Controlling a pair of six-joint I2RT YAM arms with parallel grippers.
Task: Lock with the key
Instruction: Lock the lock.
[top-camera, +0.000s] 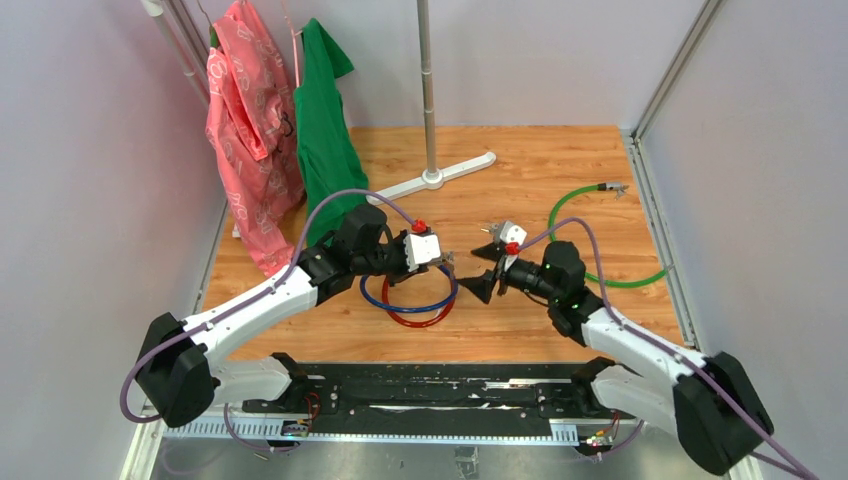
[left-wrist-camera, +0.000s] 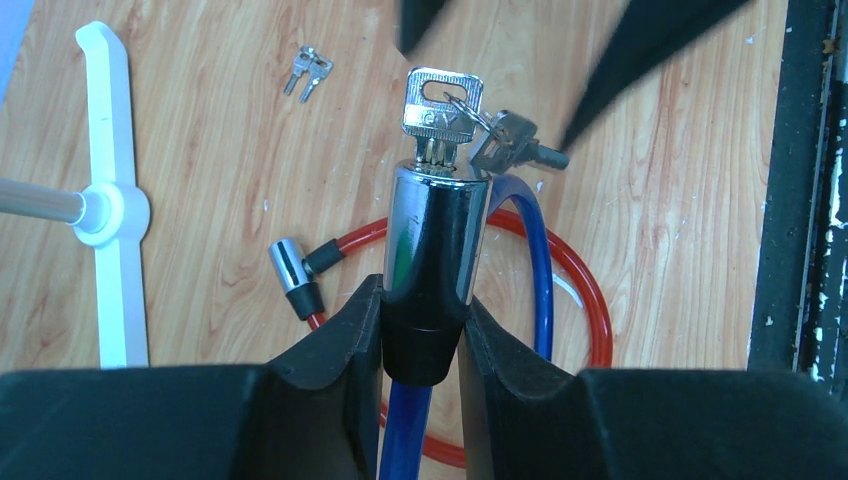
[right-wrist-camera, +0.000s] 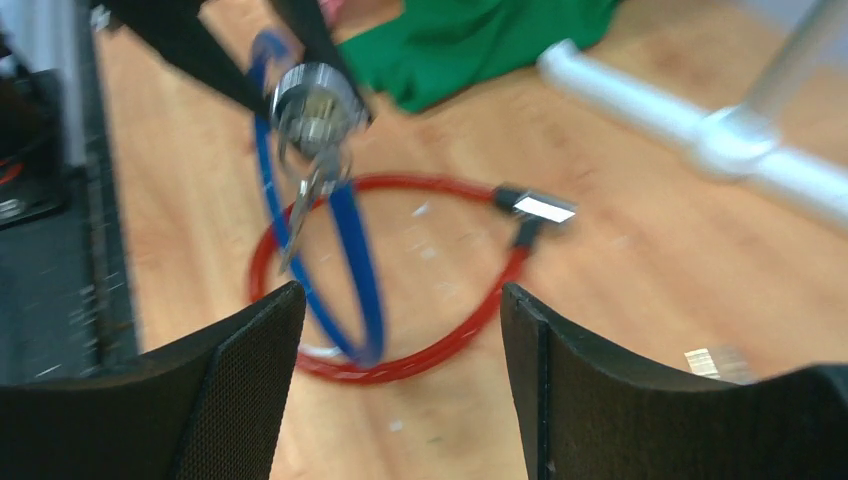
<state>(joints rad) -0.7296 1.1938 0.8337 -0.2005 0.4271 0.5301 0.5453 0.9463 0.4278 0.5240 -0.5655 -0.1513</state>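
- My left gripper (left-wrist-camera: 425, 300) is clamped narrow on the chrome lock cylinder (left-wrist-camera: 435, 235) of the blue cable (left-wrist-camera: 540, 270).
- In the left wrist view, the key (left-wrist-camera: 442, 105) sits in the cylinder's 12 o'clock end. A second key (left-wrist-camera: 505, 140) dangles from its ring.
- My right gripper (right-wrist-camera: 400, 300) stands wide, holds nothing, and is apart from the key.
- The red cable lock (left-wrist-camera: 590, 300) lies on the table (left-wrist-camera: 660, 250) beneath, with the spare keys (left-wrist-camera: 308, 70) behind it and to the right.
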